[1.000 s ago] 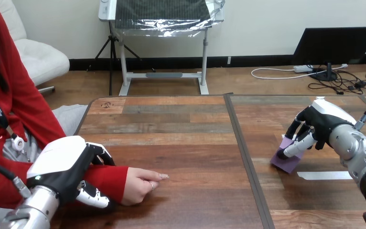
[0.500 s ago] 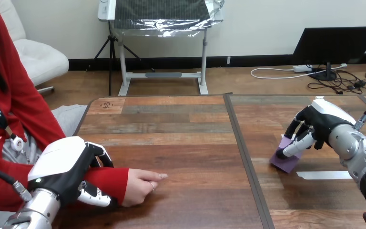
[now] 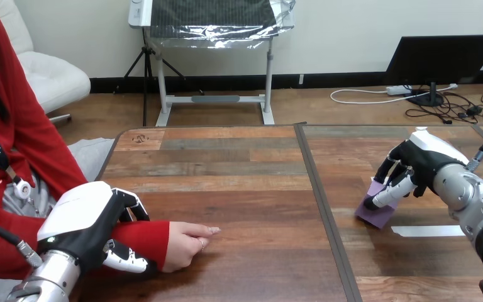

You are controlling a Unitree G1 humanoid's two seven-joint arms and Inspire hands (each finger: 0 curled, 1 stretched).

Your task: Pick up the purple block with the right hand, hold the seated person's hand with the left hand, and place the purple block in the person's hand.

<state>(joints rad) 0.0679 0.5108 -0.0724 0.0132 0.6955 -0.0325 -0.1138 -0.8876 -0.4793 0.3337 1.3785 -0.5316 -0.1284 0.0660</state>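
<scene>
— Block (image 3: 376,217): where is it lying?
— Right of frame, on the table (image 3: 239,189), just above a white tape strip (image 3: 426,231). Right hand (image 3: 418,162) is gripping it, fingers and thumb curling onto its upper end. It seems to be resting on the wood, so I judge the lift not yet made.
— Left hand (image 3: 85,220)?
— Lower left, wrapping the person's red sleeve (image 3: 141,233) just behind the cuff, fingers over, thumb under. Person's hand (image 3: 185,242) is resting beyond it, palm down, fingers loosely folded.
— Step in hand?
— Sleeve grasp is being secured. The next move is calling for the right hand to open, leaving the block on the table, and that palm needs turning up.
— Materials?
— Block is looking matte, flat-faced, sharp-edged, rigid. Table is showing banded, grained planks. Sleeve is looking like soft cloth.
</scene>
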